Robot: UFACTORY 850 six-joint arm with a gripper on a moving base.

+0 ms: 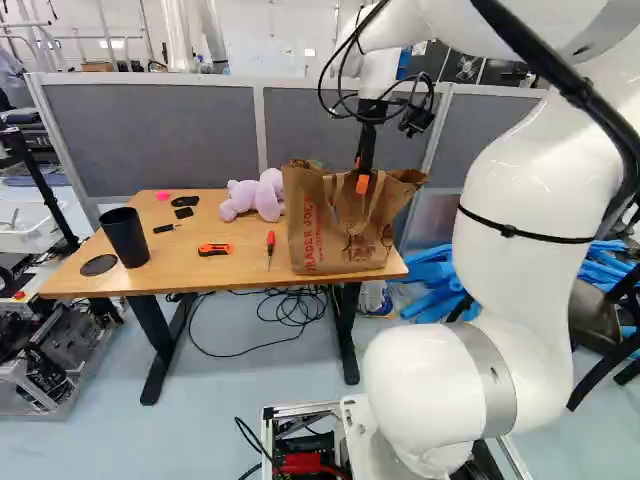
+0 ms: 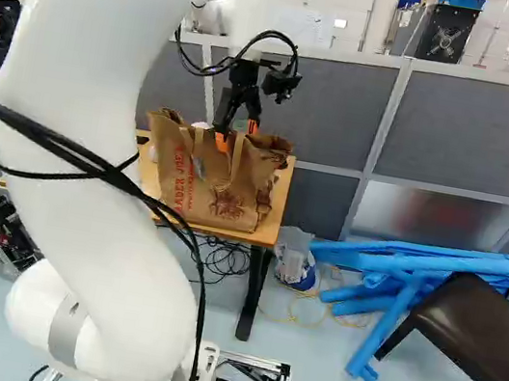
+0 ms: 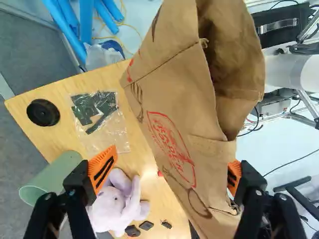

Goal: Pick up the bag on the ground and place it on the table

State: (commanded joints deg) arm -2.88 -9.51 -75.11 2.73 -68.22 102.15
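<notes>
Apparently your bag [image 1: 335,240] stands upright on the table [image 1: 190,275], which bears its weight, so the gripper [image 3: 173,156] needn't hold it: you have its jaws wide apart, probably to free the handles [image 2: 236,158]. One orange pad [image 3: 232,178] is partly hidden by the paper, so lift slowly lest it snag
</notes>
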